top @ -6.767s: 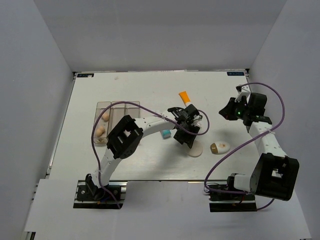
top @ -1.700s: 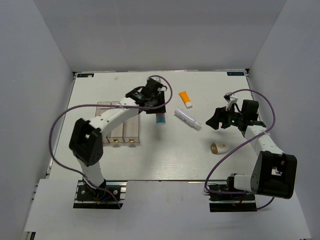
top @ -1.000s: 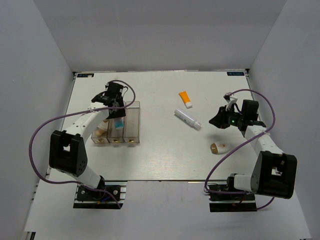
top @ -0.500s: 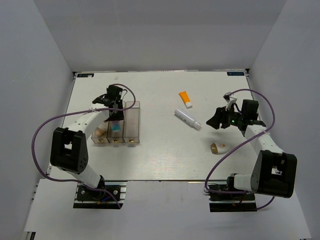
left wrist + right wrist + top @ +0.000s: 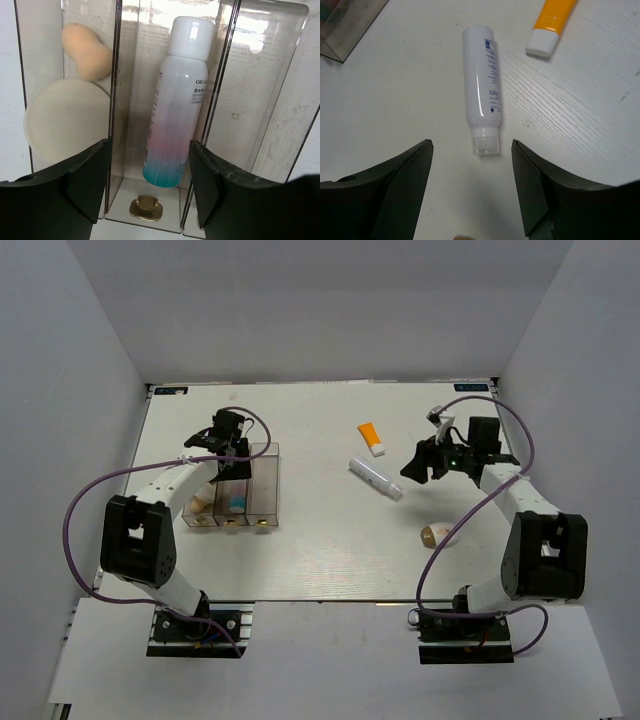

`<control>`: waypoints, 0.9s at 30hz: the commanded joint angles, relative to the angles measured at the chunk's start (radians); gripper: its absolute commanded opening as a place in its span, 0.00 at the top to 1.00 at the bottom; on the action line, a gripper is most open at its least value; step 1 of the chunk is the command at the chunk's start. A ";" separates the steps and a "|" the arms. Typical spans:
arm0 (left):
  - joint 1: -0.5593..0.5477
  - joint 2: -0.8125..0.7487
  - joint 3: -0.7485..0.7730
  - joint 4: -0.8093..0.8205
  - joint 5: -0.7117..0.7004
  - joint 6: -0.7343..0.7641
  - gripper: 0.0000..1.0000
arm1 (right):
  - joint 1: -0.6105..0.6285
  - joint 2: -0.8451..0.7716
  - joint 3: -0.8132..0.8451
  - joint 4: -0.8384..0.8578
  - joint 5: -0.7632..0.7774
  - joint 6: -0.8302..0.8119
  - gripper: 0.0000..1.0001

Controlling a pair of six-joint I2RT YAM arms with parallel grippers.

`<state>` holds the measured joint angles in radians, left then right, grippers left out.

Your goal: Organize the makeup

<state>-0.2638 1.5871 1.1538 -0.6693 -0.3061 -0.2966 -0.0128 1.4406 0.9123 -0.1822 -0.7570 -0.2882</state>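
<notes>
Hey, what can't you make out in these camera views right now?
Orange tube: right wrist view, far end cut off by the top edge.
Puff: left wrist view, lower part behind a finger of the left end effector.
Egg: top view, too small for detail.

The clear three-compartment organizer box (image 5: 250, 100) lies straight ahead of the jaws of the left gripper (image 5: 148, 150), its middle compartment centred between them and its small gold latch (image 5: 145, 207) just below their gap. The white table (image 5: 395, 100) spreads beneath the jaws of the right gripper (image 5: 471, 145), with one corner of the box far to their upper left.
</notes>
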 commanded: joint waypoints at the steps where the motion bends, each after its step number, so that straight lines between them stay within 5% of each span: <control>1: 0.003 -0.065 0.032 0.005 0.004 -0.006 0.26 | 0.057 0.052 0.091 -0.037 0.015 -0.064 0.30; 8: 0.003 -0.131 0.087 -0.029 0.034 -0.038 0.26 | 0.181 0.243 0.284 -0.129 0.154 -0.161 0.24; 15: -0.006 -0.359 0.043 -0.026 0.123 -0.107 0.25 | 0.284 0.431 0.468 -0.198 0.300 -0.160 0.24; 27: -0.006 -0.607 -0.094 -0.119 0.134 -0.225 0.19 | 0.381 0.546 0.493 -0.261 0.462 -0.207 0.29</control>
<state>-0.2661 1.0164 1.0813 -0.7517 -0.1890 -0.4770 0.3504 1.9835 1.3926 -0.4213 -0.3489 -0.4694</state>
